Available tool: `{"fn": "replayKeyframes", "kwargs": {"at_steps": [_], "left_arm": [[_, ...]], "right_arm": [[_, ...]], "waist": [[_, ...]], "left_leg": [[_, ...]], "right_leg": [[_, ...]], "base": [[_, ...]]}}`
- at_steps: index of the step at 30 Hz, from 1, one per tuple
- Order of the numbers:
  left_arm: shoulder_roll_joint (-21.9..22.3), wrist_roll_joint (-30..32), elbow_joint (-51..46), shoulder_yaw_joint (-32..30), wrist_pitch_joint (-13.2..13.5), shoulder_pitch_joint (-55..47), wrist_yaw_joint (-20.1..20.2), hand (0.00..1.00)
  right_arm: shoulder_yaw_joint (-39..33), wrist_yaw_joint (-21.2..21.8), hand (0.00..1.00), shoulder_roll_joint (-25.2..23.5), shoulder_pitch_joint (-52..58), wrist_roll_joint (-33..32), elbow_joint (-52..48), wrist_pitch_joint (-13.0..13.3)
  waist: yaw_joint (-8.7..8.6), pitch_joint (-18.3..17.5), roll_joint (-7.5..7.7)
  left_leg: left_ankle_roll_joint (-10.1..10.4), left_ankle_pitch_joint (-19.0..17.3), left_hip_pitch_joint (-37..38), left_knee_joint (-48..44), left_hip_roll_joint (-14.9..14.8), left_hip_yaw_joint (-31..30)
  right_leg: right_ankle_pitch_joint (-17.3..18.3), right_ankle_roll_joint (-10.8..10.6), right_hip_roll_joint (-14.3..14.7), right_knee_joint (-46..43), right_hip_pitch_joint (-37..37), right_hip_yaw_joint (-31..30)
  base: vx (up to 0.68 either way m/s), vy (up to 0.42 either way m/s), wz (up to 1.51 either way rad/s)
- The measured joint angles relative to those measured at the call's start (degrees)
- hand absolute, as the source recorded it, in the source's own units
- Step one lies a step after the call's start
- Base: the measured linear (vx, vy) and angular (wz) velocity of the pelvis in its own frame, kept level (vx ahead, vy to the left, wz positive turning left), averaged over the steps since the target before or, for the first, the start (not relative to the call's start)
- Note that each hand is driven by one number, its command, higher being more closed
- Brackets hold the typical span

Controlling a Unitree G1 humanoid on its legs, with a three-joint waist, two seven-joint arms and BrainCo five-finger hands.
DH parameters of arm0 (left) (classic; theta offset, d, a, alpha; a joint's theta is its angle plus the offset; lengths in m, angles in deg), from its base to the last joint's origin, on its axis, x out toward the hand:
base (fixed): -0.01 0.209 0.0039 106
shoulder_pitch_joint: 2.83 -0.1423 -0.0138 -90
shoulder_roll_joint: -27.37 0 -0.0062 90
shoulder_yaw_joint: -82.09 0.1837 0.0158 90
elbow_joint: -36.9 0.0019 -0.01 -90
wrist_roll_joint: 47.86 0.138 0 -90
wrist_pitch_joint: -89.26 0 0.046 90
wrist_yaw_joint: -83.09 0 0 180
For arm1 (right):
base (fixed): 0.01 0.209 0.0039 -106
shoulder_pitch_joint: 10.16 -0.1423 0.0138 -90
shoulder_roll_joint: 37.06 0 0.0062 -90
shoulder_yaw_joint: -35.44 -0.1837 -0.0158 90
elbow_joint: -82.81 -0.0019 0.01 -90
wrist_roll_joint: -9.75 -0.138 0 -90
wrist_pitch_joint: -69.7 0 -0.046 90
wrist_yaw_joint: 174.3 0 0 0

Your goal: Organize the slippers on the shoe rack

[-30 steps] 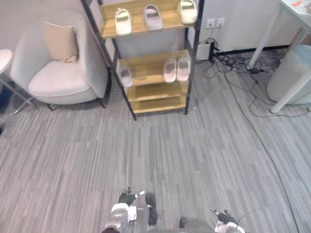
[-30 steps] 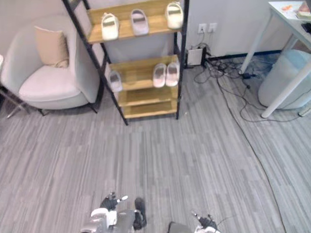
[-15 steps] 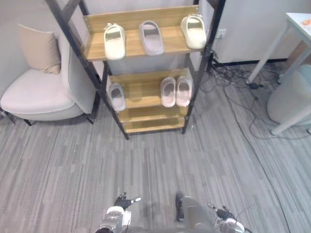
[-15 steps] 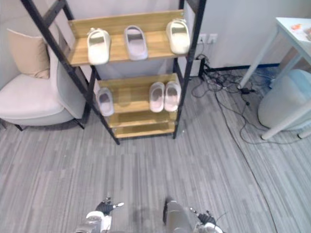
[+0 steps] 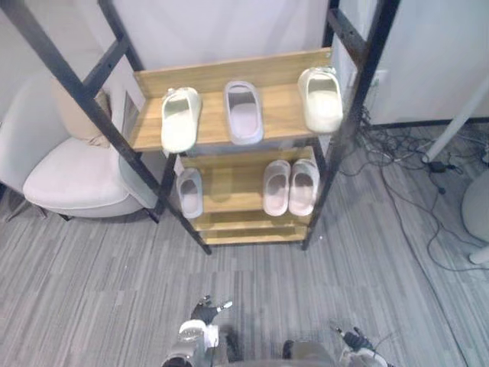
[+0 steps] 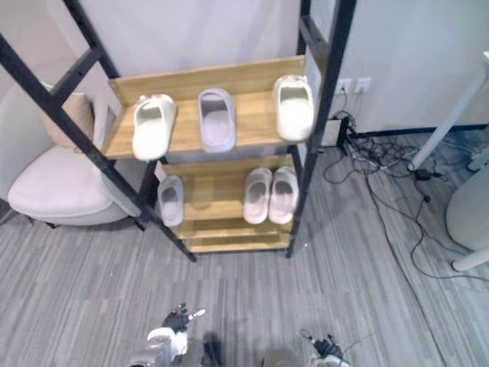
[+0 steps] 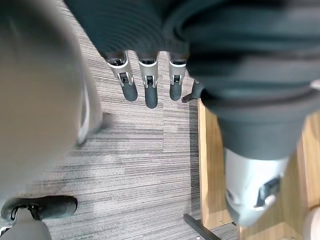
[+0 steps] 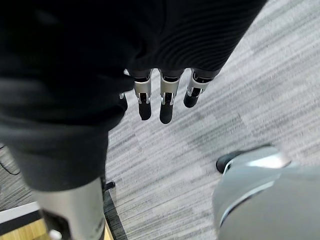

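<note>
The shoe rack (image 5: 210, 78) has a black frame and wooden shelves. Its upper shelf carries a cream slipper (image 5: 181, 119) on the left, a lavender slipper (image 5: 243, 112) in the middle and a second cream slipper (image 5: 322, 99) on the right. One shelf down lie a lone lavender slipper (image 5: 189, 193) at the left and a pink pair (image 5: 290, 187) side by side at the right. My left hand (image 5: 200, 315) and right hand (image 5: 352, 338) hang low over the floor in front of the rack. Both are open and empty, fingers straight (image 7: 146, 82) (image 8: 167, 97).
A pale armchair (image 5: 72, 174) with a beige cushion (image 5: 75, 115) stands just left of the rack. Cables (image 5: 416, 157) trail over the floor to the right, beside a white table leg (image 5: 466, 115) and a pale round bin (image 5: 479, 208). Grey plank floor (image 5: 252, 283) lies between me and the rack.
The camera has come closer to the rack, which now looms larger and more central. The slippers lie as before. Both hands stay low and empty.
</note>
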State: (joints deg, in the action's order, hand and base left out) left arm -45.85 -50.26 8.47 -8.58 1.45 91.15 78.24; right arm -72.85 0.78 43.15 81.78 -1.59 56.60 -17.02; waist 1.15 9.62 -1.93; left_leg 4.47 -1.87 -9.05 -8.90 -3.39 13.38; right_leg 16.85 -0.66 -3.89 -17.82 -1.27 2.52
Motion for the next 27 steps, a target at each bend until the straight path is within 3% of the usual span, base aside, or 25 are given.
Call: {"fn": "replayKeyframes", "kwargs": {"at_steps": [1, 3, 4, 7, 10, 12, 13, 14, 15, 18, 22, 27], "left_arm": [[-0.5, 0.0, 0.7, 0.1, -0.1, -0.2, 0.0, 0.0], [-1.5, 0.0, 2.3, 2.0, -0.2, 0.1, 0.0, 0.0], [-1.9, 0.0, 2.8, 2.8, -0.2, 0.3, 0.1, 0.0], [-2.6, 0.0, 3.9, 4.6, -0.5, 0.4, 0.1, 0.0], [-4.0, 0.0, 3.9, 5.1, -0.4, 0.5, 0.0, 0.0], [-4.5, 0.0, 3.9, 5.1, -0.4, 0.9, 0.0, 0.0], [-4.8, 0.0, 3.9, 5.1, -0.4, 1.0, 0.0, 0.0], [-4.9, 0.0, 3.9, 5.1, -0.4, 0.7, 0.0, 0.0], [-4.9, 0.0, 4.3, 4.8, -0.4, 0.3, -0.2, 0.0], [-2.6, 0.0, 4.9, 4.2, -0.4, -0.6, 0.0, 0.0], [-2.4, 0.0, 5.0, 3.6, -0.4, -0.7, 0.1, 0.0], [-2.5, 0.0, 5.2, 1.1, -0.5, -1.2, 0.1, 0.0]], "right_arm": [[0.0, 0.0, 0.0, -0.3, -0.1, 0.0, 0.5, -0.1], [-0.1, 0.0, 0.0, -0.7, 0.4, 0.1, 1.0, -0.5], [-0.3, 0.0, 0.0, -0.7, 0.5, 0.1, 1.3, -0.5], [-1.2, 0.1, 0.0, -1.1, -0.7, 0.2, 2.6, -0.7], [-0.6, 0.4, 0.0, -0.9, -2.1, 0.2, 2.2, -0.6], [-0.7, 0.4, 0.0, -0.7, -2.4, 0.2, 2.1, -0.5], [-0.7, 0.4, 0.0, -0.5, -2.6, 0.2, 2.1, -0.4], [-0.7, 0.4, 0.0, -0.4, -2.0, 0.2, 2.2, -0.5], [-0.8, 0.5, 0.0, -0.1, -1.5, 0.2, 2.5, -0.5], [-1.5, 0.4, 0.0, 1.2, -1.4, 0.2, 2.5, -0.5], [-1.8, 0.4, 0.0, 1.0, -0.5, 0.2, 2.7, -0.6], [-1.8, 0.4, 0.0, 1.0, -0.2, 0.1, 3.5, -0.6]], "waist": [[0.14, -0.7, 0.43], [-0.81, -2.2, 2.92], [-0.81, -2.5, 3.34], [-0.79, -2.0, 2.8], [-0.88, -1.5, 0.65], [-1.08, -1.5, -0.25], [-1.13, -1.5, -0.38], [-1.1, -1.9, 0.33], [-1.22, -2.1, 0.89], [-1.13, -3.0, -1.35], [-1.07, -3.3, -1.12], [-1.03, -3.5, -0.67]], "left_leg": [[-2.5, -0.4, 0.2, -0.2, 1.1, 0.7], [-4.7, -2.1, 1.0, -0.6, 3.6, 2.4], [-5.5, -2.9, 1.5, -0.3, 4.5, 2.8], [-7.0, -5.1, 6.3, 1.2, 5.5, 3.2], [-7.1, -5.4, 11.5, 3.4, 4.1, 1.6], [-7.1, -5.4, 11.7, 3.8, 3.1, 0.7], [-7.0, -5.4, 11.9, 3.7, 2.7, 0.1], [-5.8, -6.0, 12.7, 3.7, 3.1, -0.2], [-3.5, -7.6, 13.8, 3.6, 3.7, -1.0], [-2.7, -8.0, 14.3, 3.7, 1.2, -1.6], [-2.6, -7.9, 15.5, 3.7, 0.0, -2.5], [-2.4, -7.9, 15.3, 3.8, 0.4, -3.8]], "right_leg": [[0.7, -1.0, -0.7, 0.0, 0.8, -1.6], [1.5, -2.5, -3.4, -0.1, 0.9, -2.6], [1.3, -3.3, -4.1, -1.4, 0.5, -3.5], [0.4, -7.7, -5.2, -15.7, -4.0, -4.4], [3.7, -4.6, -3.8, -19.8, -8.1, -1.2], [3.6, -4.4, -2.8, -16.0, -10.1, -0.4], [2.8, -4.3, -2.4, -11.9, -11.0, -0.2], [-2.9, -3.6, -2.5, -3.7, -10.6, -0.4], [-7.6, -2.8, -2.9, -2.2, -10.6, -0.6], [-8.0, -2.2, -0.6, -0.7, -9.0, -0.2], [-8.7, -1.2, 0.8, 3.5, -5.5, 0.1], [-11.7, -2.1, 0.6, 9.1, -3.0, 0.6]], "base": [[0.41, 0.231, -0.48], [0.43, 0.208, -0.2], [0.38, 0.208, -0.14], [0.32, 0.174, -0.1], [0.31, 0.056, 0.04], [0.16, -0.04, 0.24], [0.2, -0.076, 0.4], [0.26, -0.105, 0.41], [0.23, -0.1, 0.3], [0.22, -0.108, -0.03], [0.12, -0.091, -0.08], [0.03, 0.032, 0.08]]}}
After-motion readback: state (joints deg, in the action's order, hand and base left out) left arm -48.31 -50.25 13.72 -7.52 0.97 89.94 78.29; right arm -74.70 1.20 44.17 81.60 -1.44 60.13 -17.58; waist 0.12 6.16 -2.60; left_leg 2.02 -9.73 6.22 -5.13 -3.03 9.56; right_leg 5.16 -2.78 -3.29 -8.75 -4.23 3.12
